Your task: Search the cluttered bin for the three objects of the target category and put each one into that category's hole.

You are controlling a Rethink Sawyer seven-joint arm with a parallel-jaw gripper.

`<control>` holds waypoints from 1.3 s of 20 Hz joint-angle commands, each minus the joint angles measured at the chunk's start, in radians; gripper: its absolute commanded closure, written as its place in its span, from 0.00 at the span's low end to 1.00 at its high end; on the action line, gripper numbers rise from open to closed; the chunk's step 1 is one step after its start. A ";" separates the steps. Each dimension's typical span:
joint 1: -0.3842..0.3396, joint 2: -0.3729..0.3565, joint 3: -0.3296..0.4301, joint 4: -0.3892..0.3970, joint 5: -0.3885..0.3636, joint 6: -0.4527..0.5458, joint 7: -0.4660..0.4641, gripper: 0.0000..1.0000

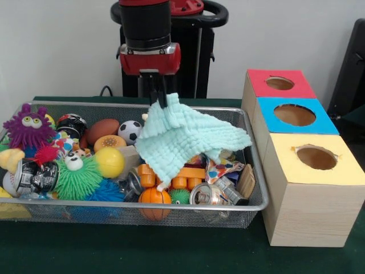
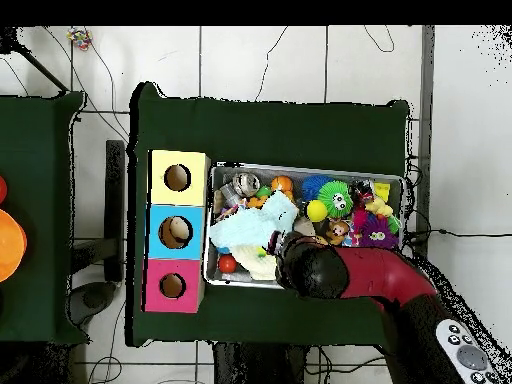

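- Front view showed the green table (image 1: 171, 251) as the broadest thing, with the wire mesh bin (image 1: 251, 171) on it and the row of wooden boxes just beside the bin's right end
- The boxes each had a round hole on top: the yellow-topped box (image 1: 313, 188) nearest the camera, the blue-topped box (image 1: 293, 116) behind it, and the red-topped box (image 1: 279, 84) farthest back
- The arm (image 1: 147, 28) came down from above over the bin's back rim (in the overhead view it reached in from the bottom right, red and black)
- The gripper (image 1: 159, 98) was clamped on one corner of the pale mint cloth (image 1: 188, 140), its dark fingers together on the fabric
- The cloth hung lifted from that corner and draped down over the toys in the middle of the bin; in the overhead view the cloth (image 2: 252, 230) lay toward the box end of the bin
- Beneath and around it sat clutter: a purple spiky monster (image 1: 28, 130) at the left, a green spiky ball (image 1: 77, 180), a yellow ball (image 1: 109, 162), a small soccer ball (image 1: 130, 131), an orange toy block (image 1: 171, 176) under the cloth's lower edge, a small basketball (image 1: 154, 200) by the front rim, and a crushed can (image 1: 208, 195) to its right
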State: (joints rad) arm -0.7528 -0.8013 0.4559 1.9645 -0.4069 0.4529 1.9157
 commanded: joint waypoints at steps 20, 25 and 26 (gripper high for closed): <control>-0.342 -0.036 0.324 0.009 -0.128 0.298 -0.336 1.00; -0.219 -0.081 0.257 -0.008 -0.228 0.266 -0.201 1.00; -0.193 -0.085 0.243 -0.011 -0.234 0.264 -0.168 1.00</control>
State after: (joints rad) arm -1.0497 -0.8387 0.6818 2.0154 -0.5312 0.6514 1.8901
